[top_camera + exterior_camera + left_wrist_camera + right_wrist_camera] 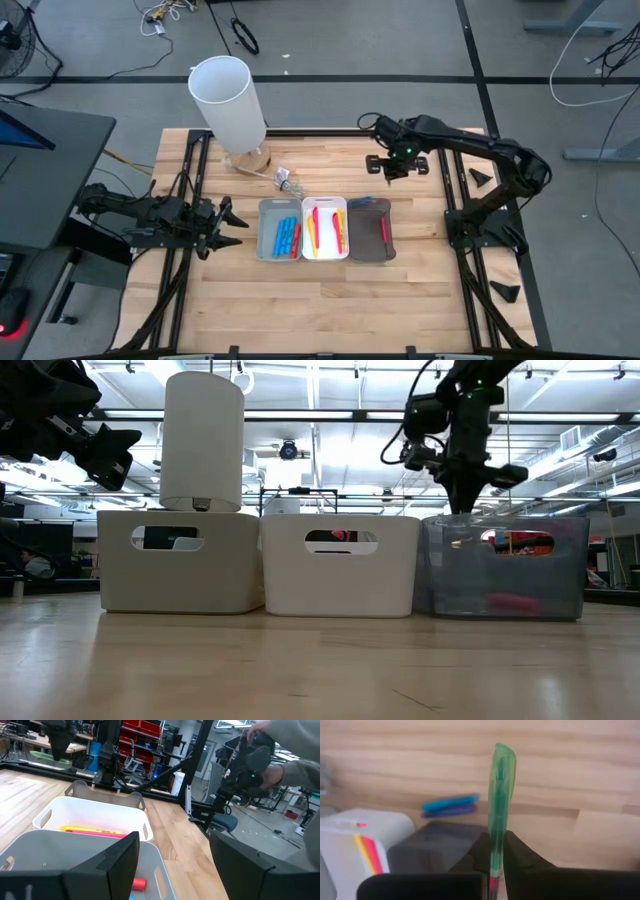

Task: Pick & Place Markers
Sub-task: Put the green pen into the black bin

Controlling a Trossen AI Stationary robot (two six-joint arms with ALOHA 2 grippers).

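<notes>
Your right gripper (496, 870) was clamped shut on a green marker (501, 805), the pen standing up out of the fingertips with its rounded end away from the wrist. Lower down and just in front of that gripper sat the dark grey tray (370, 229); in the high view your right gripper (391, 170) hovered just past the tray's far rim, and in the low view it hung above the smoky, see-through side of that tray (500, 565) with the fingers pointing down. Inside the tray lay one red marker (383, 232). Just behind the tray, on the gripper's side, a blue marker (451, 802) and a purple one (449, 812) rested side by side, touching, on the bare wooden table (420, 290).

Beside the dark tray, further from your right gripper, stood the white tray (324, 228) holding yellow and red markers (325, 226), and next to that the light grey tray (281, 229) with blue markers and a red one (288, 237). The three trays stood in a row, sides touching.

Your left gripper (228, 225) waited just outside the light grey tray's far side, fingers spread wide and holding nothing. Farthest off, the tall white cylinder (230, 103) stood near the table's back edge.
</notes>
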